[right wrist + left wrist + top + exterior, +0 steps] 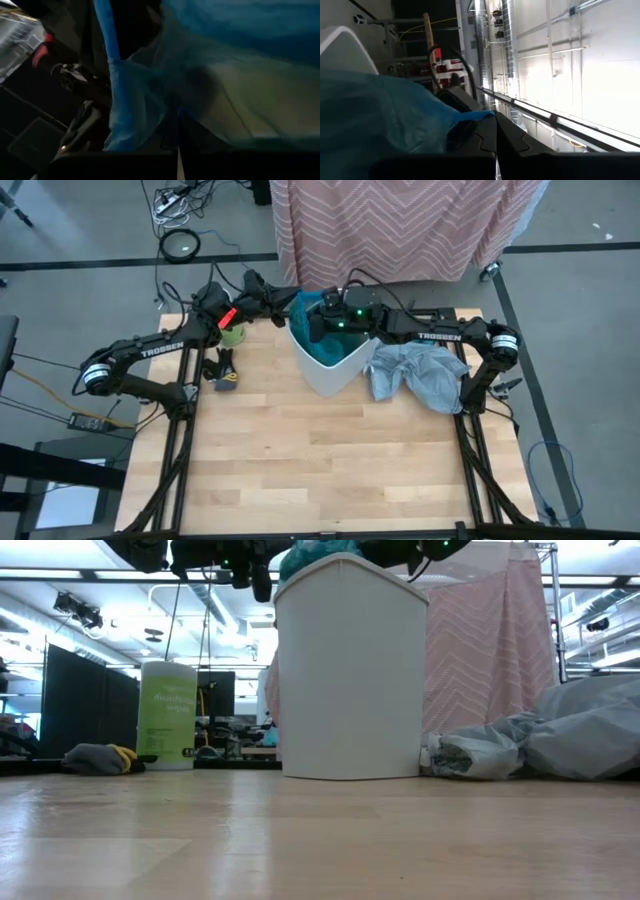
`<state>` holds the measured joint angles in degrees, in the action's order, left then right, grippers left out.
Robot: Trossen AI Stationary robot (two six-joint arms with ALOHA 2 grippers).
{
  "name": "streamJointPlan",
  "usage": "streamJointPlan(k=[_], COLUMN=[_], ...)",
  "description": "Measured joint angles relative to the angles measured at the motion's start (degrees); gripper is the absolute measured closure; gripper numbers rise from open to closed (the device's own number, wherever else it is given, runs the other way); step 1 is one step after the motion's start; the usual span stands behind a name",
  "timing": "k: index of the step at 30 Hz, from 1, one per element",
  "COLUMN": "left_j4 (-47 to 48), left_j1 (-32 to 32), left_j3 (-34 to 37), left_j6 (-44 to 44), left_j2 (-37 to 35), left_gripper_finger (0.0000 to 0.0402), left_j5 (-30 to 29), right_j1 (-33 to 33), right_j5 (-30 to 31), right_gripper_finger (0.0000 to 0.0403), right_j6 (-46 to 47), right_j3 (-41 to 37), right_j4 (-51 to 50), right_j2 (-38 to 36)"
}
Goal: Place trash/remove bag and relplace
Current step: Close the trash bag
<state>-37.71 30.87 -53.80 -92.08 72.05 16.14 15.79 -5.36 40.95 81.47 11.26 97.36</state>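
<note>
A white bin (335, 370) stands at the table's far middle, lined with the teal bag (322, 348). The bag's upper edge is bunched above the rim (318, 554). My left gripper (283, 305) reaches in from the left at the bin's far left corner, shut on the bag. My right gripper (318, 323) comes from the right over the bin's mouth, also shut on the bag. No trash shows in any view. My left gripper pinches a gathered edge of the bag (472, 117) between its two shut fingers, coming about level from the table's left. The film runs from the fingers back toward the bin's rim (350, 42). My right gripper is shut on the bag's film (150, 107) above the bin's mouth, reaching about level from the table's right. The film drapes around the fingers (192, 132) and hides the exact place of contact; one layer or several, I cannot tell.
A crumpled pale grey plastic bag (420, 375) lies right of the bin. A green canister (232, 333) and a dark and yellow bundle (222, 370) sit to its left. A pink patterned cloth (400, 225) hangs beyond the far edge. The near table (320, 470) is bare wood.
</note>
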Motion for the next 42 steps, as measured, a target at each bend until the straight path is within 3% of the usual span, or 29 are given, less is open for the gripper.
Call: streamJointPlan(k=[12,23,32,42], left_j4=[-2.44,-12.68,-11.57,-5.74], left_j1=[1.35,2.7,4.89,6.08], left_j3=[0.0,-0.03,-4.29,-4.57], left_j6=[-2.66,-7.49,-5.86,-2.65], left_j2=[-0.02,-0.02,-0.02,-0.06], left_gripper_finger=[0.04,0.04,0.04,0.04], left_j5=[-0.2,-1.89,-1.59,0.52], right_j1=[-0.07,0.1,0.26,0.83], right_j5=[-0.34,-0.34,-0.27,3.21], right_gripper_finger=[0.0403,0.0403,0.0403,0.0403], right_j6=[1.55,1.92,2.41,-2.03], right_j3=[0.0,0.0,0.0,0.02], right_j4=[-2.21,-2.48,-2.68,-2.24], right_j2=[-0.31,-0.33,-1.23,-8.94])
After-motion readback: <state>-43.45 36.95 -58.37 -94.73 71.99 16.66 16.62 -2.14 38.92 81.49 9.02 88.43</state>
